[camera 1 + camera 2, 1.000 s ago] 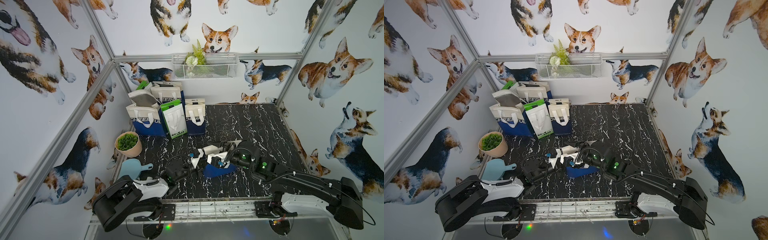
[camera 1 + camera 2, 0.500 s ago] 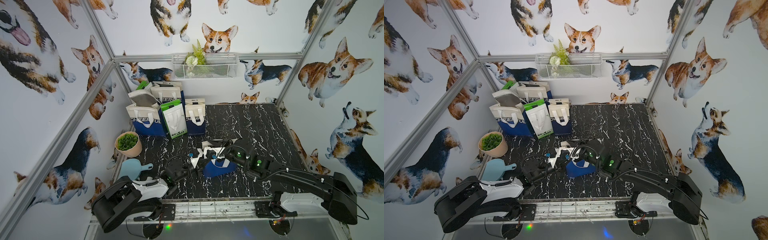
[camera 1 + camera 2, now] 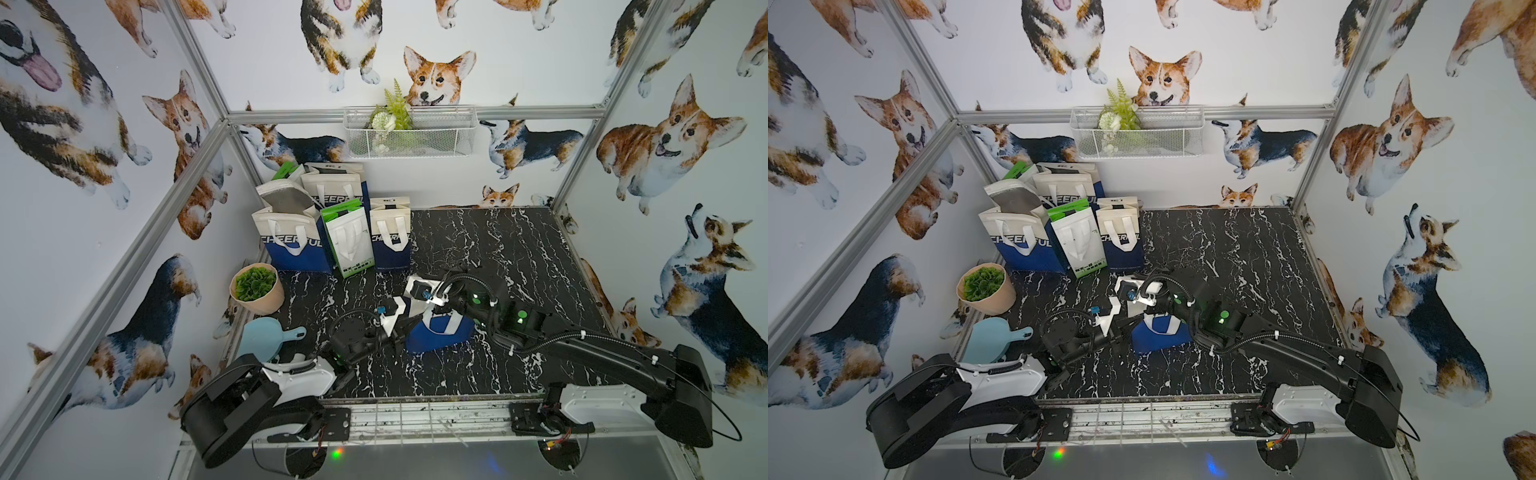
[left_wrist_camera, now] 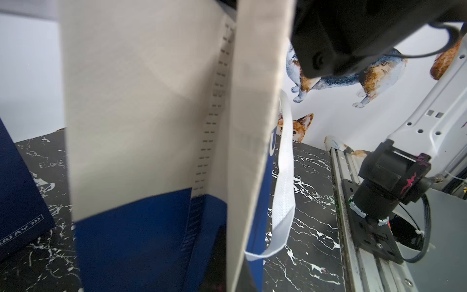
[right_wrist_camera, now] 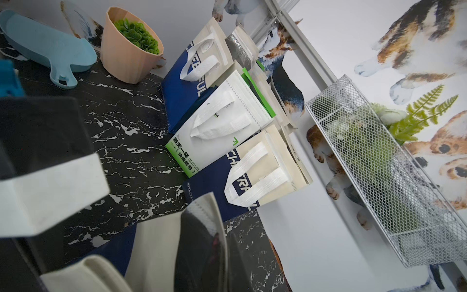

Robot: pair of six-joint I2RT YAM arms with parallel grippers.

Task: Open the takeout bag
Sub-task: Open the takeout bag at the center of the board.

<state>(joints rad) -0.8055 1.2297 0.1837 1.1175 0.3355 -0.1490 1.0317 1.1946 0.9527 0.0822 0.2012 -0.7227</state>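
Both sets of jaws are clenched on the takeout bag (image 3: 436, 338). The left jaws pinch its left edge, and the right jaws, reaching in from the right, pinch its far top rim. The right wrist view shows cream fabric of that rim (image 5: 156, 247) pressed close to the lens (too near and blurred to read the pinch finely).

The bag is cream above and blue below. It stands on its blue base near the middle of the black marbled surface (image 3: 519, 249), a little toward the near edge, and shows in both top views (image 3: 1158, 334). In the left wrist view its side panel (image 4: 141, 126) fills most of the frame, creased along a stitched fold. A white handle strap (image 4: 284, 177) hangs loose down its face.

At the far left of the surface, the other bags (image 3: 291, 245) stand clustered against the wall, well apart from the held one. A green-and-white bag (image 3: 349, 241) leans among them.

Left of that cluster is a potted plant (image 3: 255, 289) in a peach pot. A blue scoop (image 3: 266, 338) lies just nearer than the plant, at the left edge.

A wire basket (image 3: 409, 133) hangs on the far wall above the surface, with a fern (image 3: 397, 106) poking out of it.
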